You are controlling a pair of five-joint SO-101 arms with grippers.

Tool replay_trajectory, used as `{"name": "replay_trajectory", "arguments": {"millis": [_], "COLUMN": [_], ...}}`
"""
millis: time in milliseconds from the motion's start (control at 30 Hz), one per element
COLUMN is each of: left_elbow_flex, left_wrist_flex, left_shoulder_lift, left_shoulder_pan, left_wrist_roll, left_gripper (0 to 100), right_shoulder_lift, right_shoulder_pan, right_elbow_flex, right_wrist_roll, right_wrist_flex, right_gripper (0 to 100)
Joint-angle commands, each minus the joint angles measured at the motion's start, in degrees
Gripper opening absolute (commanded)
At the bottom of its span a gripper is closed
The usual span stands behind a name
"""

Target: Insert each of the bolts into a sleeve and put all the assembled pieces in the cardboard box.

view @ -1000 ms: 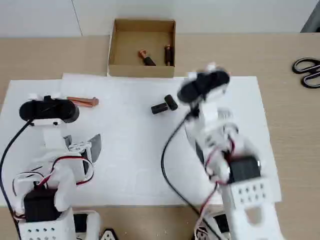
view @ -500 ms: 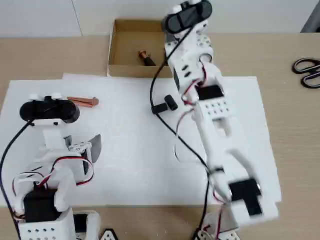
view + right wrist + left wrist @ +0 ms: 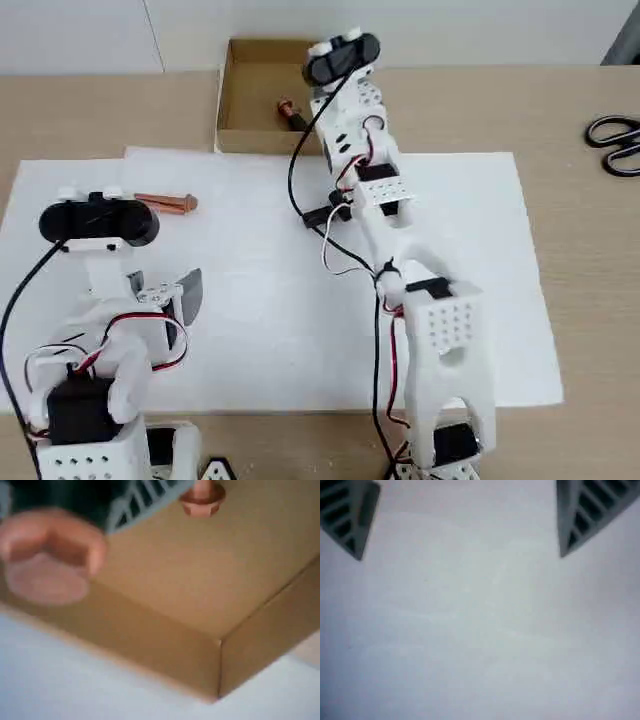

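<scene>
Starting at the left: the left gripper sits low over the white paper sheet with its jaws spread wide and nothing between them. Just up the sheet from it are two loose copper bolts, side by side. They're lying flat with their long axes running across the table, and the head ends look like they point toward the middle. Those are way nearer the left arm than the right. Moving over, the cardboard box sits just past the far edge of the sheet. An assembled piece lies on its floor, copper head toward the back-left. The right arm is stretched right out, so the right gripper hangs over the inside of the box, just right of that piece. In the right wrist view a big blurry carried bolt sits up by the gray finger, well above the box floor. That reads as clamped in the jaws, though it's blurred enough that it's a call, not a sure thing. The bit that matters next is that the carried bolt is inside the box walls, not over the rim, so letting go should drop it onto the floor beside the other piece. A black sleeve waits on the sheet, partly tucked under the right arm and well apart from the loose copper bolts.
</scene>
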Motion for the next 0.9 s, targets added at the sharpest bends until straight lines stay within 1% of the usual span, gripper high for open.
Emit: {"name": "replay_trajectory", "arguments": {"millis": [0, 133, 333, 500, 633, 700, 800, 867], "left_elbow_flex": [-0.3, -0.3, -0.3, -0.3, -0.3, -0.3, -0.3, -0.3], "left_wrist_flex": [-0.4, -0.4, -0.4, -0.4, -0.4, -0.4, -0.4, -0.4], "left_shoulder_lift": [-0.6, -0.6, -0.6, -0.6, -0.6, -0.6, -0.6, -0.6], "left_shoulder_pan": [-0.2, -0.2, -0.1, -0.1, -0.1, -0.1, -0.1, -0.1], "left_wrist_roll": [-0.3, -0.3, -0.3, -0.3, -0.3, -0.3, -0.3, -0.3], "left_gripper": [24, 24, 24, 24, 24, 24, 24, 24], "right_shoulder_lift": [2.6, 6.9, 10.1, 9.8, 9.8, 9.8, 9.8, 9.4], "right_shoulder_pan": [-1.5, -1.9, -1.7, -1.6, -1.6, -1.6, -1.6, -1.6], "right_elbow_flex": [-9.1, -12.0, -12.0, -12.0, -12.0, -12.0, -12.0, -12.0], "right_wrist_roll": [1.0, 1.0, 1.0, 1.1, 1.1, 1.1, 1.1, 1.1], "right_wrist_flex": [-1.8, -1.8, -1.6, 6.3, 7.1, 7.2, 7.3, 9.0], "right_gripper": [0.4, 0.4, 0.4, 0.5, 0.7, 4.8, 15.0, 19.7]}}
